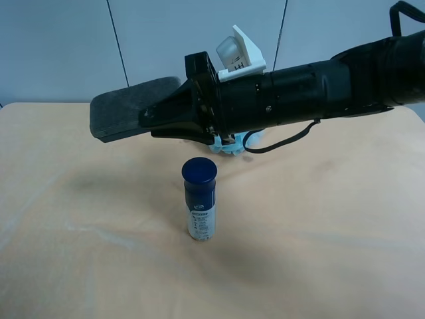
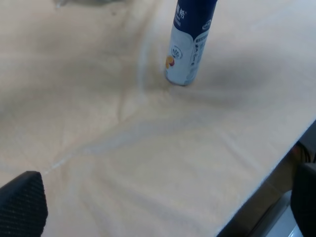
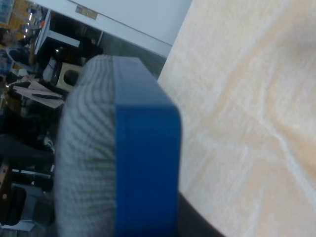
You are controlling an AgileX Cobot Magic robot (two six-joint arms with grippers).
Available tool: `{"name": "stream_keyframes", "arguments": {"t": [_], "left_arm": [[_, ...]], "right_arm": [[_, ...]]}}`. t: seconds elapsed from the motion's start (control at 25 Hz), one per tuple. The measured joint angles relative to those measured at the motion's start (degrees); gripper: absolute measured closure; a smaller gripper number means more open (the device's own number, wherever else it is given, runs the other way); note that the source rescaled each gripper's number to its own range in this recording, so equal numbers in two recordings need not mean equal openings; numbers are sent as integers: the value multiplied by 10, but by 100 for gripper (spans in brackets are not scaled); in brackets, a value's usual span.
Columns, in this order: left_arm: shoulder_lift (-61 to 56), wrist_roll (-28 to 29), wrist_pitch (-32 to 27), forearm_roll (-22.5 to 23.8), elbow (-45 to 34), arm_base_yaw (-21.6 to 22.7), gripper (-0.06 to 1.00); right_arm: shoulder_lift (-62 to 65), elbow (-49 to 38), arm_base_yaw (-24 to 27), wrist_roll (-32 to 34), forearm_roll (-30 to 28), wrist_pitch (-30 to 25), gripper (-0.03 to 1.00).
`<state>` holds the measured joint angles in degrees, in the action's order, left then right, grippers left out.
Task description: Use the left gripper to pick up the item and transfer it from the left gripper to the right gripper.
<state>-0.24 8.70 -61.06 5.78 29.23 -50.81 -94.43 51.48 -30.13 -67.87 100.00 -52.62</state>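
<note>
The item (image 1: pixel 129 106), a flat dark grey-blue block, is held level in the air above the table by my right gripper (image 1: pixel 151 121). This gripper is on the long black arm with the white boxy mount and is shut on the item's near end. The right wrist view shows the item (image 3: pixel 143 148) close up, with a blue body and a grey felt face. My left gripper (image 2: pixel 163 207) is out of the exterior high view. In the left wrist view its black fingers (image 2: pixel 22 205) stand wide apart and empty, well above the table near its edge.
A white bottle with a dark blue cap (image 1: pixel 200 199) stands upright mid-table, below the held item; it also shows in the left wrist view (image 2: pixel 190 44). A light blue bath puff (image 1: pixel 229 145) lies behind it, mostly hidden by the arm. The table (image 1: pixel 345 252) is tan.
</note>
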Motion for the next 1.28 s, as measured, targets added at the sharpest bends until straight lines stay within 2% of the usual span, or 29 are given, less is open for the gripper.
{"name": "stream_keyframes", "arguments": {"t": [0.2,0.32,0.48,0.6,0.72,0.84,1.04,1.28], "left_arm": [[0,1,2,0,0,0,-6],[0,1,2,0,0,26,-6],[0,1,4,0,0,119,-6],[0,1,4,0,0,214,-6],[0,1,4,0,0,301,-6],[0,1,4,0,0,366,-6],[0,1,4,0,0,431,-6],[0,1,4,0,0,464,-6]], "right_arm": [[0,0,0,0,0,5,97],[0,0,0,1,0,8,97],[0,0,0,1,0,8,97],[0,0,3,5,0,8,97],[0,0,19,6,0,8,97],[0,0,44,13,0,-2,97],[0,0,99,36,-24,-8,97],[0,0,169,90,-132,-8,97]]}}
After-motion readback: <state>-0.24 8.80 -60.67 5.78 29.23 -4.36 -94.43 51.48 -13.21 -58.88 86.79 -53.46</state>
